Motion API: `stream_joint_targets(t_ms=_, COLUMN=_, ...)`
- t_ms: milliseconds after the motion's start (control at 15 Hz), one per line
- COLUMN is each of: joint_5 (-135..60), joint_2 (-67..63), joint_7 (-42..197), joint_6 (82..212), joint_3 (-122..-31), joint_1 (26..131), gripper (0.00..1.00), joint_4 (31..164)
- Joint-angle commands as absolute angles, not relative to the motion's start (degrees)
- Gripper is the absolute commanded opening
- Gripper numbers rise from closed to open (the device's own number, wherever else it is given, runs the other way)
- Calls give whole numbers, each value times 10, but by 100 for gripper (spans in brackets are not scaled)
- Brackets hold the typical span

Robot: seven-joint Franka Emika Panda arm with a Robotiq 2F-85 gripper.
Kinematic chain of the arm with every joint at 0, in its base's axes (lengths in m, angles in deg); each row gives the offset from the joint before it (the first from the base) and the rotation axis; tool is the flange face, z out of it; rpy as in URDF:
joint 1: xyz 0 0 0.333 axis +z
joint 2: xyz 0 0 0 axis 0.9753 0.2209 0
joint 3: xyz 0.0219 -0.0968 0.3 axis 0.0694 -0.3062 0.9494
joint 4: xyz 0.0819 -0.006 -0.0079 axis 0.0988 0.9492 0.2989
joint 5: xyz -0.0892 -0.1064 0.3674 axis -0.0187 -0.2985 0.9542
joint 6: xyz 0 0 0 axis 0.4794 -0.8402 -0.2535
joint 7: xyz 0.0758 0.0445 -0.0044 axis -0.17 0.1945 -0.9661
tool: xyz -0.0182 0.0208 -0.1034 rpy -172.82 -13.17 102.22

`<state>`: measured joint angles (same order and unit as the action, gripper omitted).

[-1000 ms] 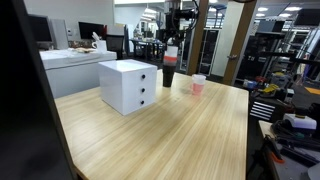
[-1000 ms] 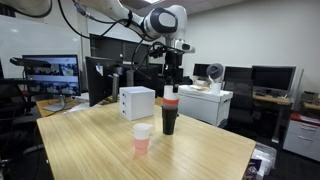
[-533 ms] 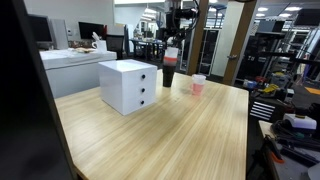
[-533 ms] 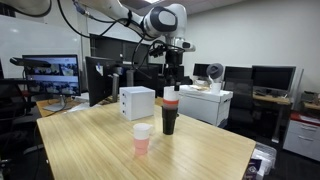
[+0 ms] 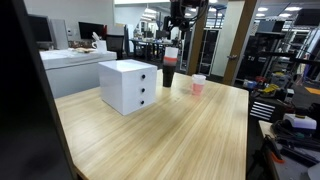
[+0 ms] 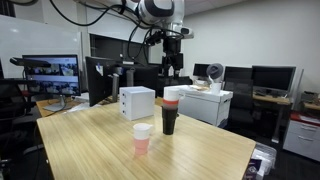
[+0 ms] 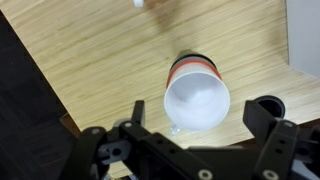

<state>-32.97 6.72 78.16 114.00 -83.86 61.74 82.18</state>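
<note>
A tall stack of cups [image 6: 170, 110], white on top with a red band and a black base, stands on the wooden table [image 6: 90, 150]; it also shows in an exterior view [image 5: 168, 72]. My gripper [image 6: 172, 68] hangs open and empty straight above it, clear of the rim, also seen in an exterior view [image 5: 173, 35]. In the wrist view the gripper [image 7: 200, 118] has its jaws spread wide, and the white cup mouth [image 7: 197, 97] lies below between them, untouched.
A small white-and-pink cup [image 6: 142, 138] stands near the stack, also in an exterior view [image 5: 198, 85]. A white box with drawers [image 5: 128, 85] sits on the table. Desks, monitors [image 6: 50, 72] and shelves surround the table; the table edge [image 7: 50, 95] is near the stack.
My gripper has risen straight up from the top of the cup stack. The stack, the small cup and the box have not moved.
</note>
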Motion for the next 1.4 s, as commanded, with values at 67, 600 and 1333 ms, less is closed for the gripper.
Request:
stream_joint_targets(t_ms=67, joint_5=-347, joint_2=-2, joint_7=736, joint_6=1136, joint_3=-844, joint_1=616, gripper=100, joint_4=918)
stream_joint_targets(t_ms=600, joint_5=-366, joint_2=-83, joint_7=714, joint_6=1240, joint_3=-861, joint_1=612, gripper=100, joint_4=1102)
stream_joint_targets(t_ms=1333, joint_5=-391, joint_2=-143, joint_7=707, joint_6=1431, joint_3=-877, joint_1=614, gripper=100, joint_4=1333)
